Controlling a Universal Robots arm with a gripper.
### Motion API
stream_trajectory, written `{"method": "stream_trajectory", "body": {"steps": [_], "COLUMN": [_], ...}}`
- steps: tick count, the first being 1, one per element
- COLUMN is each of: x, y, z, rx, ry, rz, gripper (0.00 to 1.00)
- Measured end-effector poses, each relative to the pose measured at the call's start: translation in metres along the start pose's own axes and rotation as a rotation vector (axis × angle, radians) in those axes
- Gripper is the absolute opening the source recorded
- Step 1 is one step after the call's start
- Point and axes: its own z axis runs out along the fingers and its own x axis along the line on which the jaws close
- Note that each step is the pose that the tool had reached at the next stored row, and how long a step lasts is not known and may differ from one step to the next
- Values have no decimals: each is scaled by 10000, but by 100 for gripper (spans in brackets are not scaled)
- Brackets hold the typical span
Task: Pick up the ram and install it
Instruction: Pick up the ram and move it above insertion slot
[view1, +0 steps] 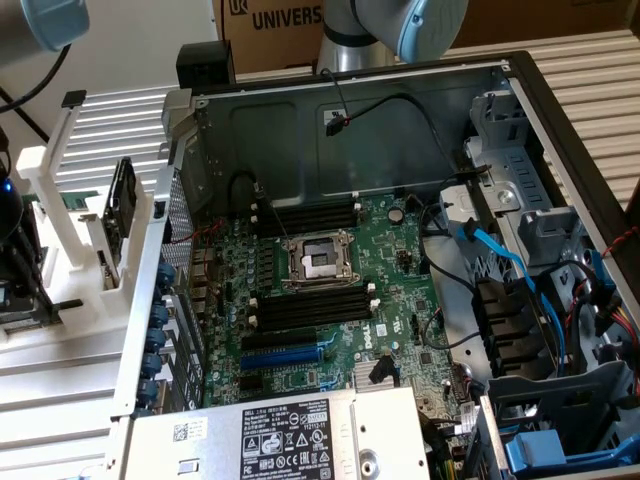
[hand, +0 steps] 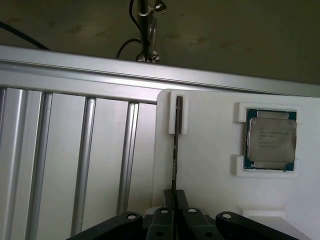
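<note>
Edgewise, a thin dark ram (hand: 175, 155) strip in a white holder (hand: 210, 200).

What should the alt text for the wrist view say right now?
The gripper is closed on the ram, a thin stick seen edge-on, its far end seated in a slot of a white holder. A square silver processor chip sits in a recess of the same holder, which rests on a slatted metal table.
</note>
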Motion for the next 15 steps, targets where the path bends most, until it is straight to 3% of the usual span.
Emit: {"method": "stream_trajectory", "body": {"steps": [15], "x": [19], "y": [4], "z": [-9], "rx": [1], "ry": [-1], "rz": [0], "gripper": [13]}}
